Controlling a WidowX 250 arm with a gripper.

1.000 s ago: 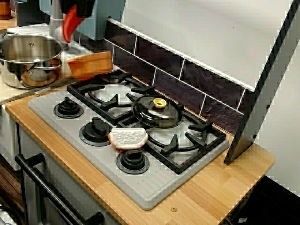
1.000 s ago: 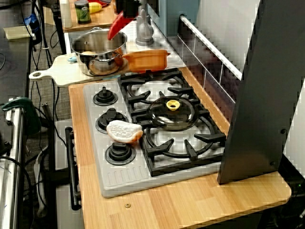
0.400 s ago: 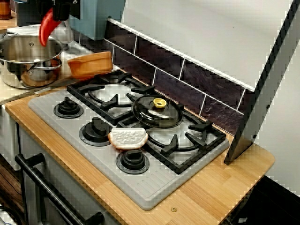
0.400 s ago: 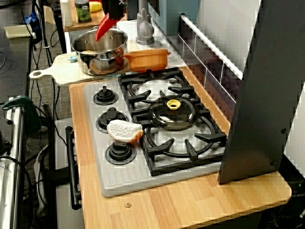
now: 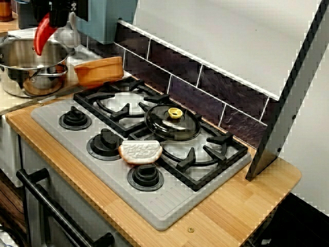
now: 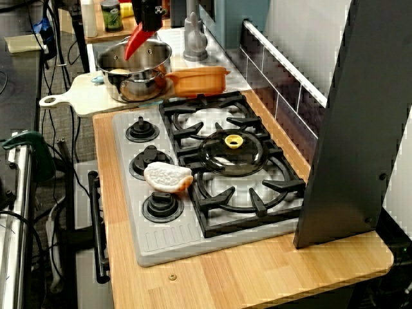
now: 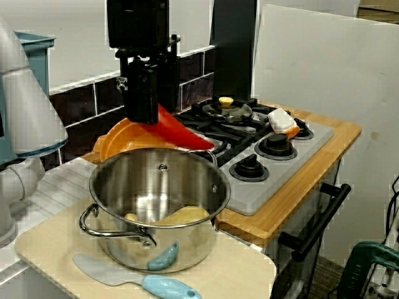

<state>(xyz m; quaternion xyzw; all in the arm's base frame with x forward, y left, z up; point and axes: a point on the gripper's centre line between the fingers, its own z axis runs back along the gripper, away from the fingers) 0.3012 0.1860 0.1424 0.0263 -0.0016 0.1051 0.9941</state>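
My gripper [image 7: 144, 115] is shut on a red pepper-shaped piece [image 7: 181, 132], which slants down from the fingers. In the view from behind the pot it hangs just above the far rim of a steel pot [image 7: 187, 249]. In the front view of the stove the red piece [image 5: 42, 33] hangs below the gripper [image 5: 50, 18], over the pot [image 5: 15, 82]. The view along the counter shows the gripper [image 6: 147, 22] and red piece [image 6: 136, 44] above the pot [image 6: 145, 80]. Something yellowish [image 7: 177, 216] lies in the pot's bottom. An orange dish [image 5: 100, 71] sits right beside the pot.
The pot stands on a pale cutting board [image 6: 71, 100] with a light blue spatula [image 7: 137, 280]. On the gas stove [image 5: 154, 206] a glass lid with a yellow knob [image 5: 172, 123] rests on a burner. A white bread-like piece [image 5: 140, 152] lies by the knobs.
My gripper has carried the red piece leftward, from above the orange dish to above the pot. Nothing else has moved.
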